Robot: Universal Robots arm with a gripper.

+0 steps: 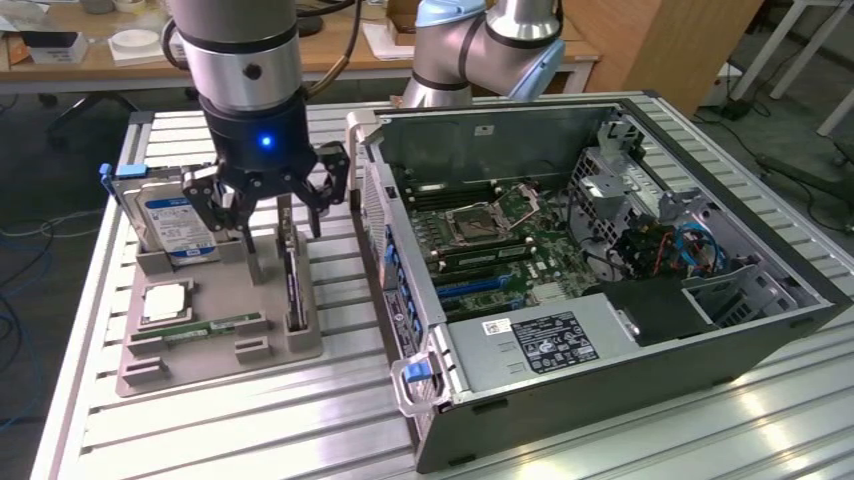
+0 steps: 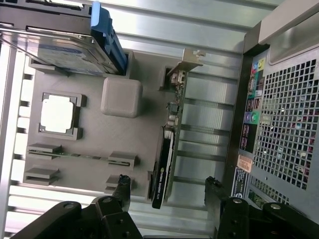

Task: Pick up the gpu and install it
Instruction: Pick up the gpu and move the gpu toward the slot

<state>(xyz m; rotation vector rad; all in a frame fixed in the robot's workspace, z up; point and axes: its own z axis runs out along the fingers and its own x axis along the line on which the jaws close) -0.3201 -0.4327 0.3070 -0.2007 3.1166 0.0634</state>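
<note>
Slatted table (image 1: 267,425): parts holder (image 1: 267,347), computer case (image 1: 694,372)

In the exterior view the gripper (image 1: 283,228) hangs in front of the gpu (image 1: 294,290) and hides part of the card's upper end. It also covers one edge of the hard drive (image 1: 167,225), and the arm (image 1: 240,50) above it is cut off by the picture's top edge. In the wrist view the picture's edge cuts off the computer case (image 2: 289,124), and in the exterior view the print on the power supply label (image 1: 547,340) is too small to read.
</note>
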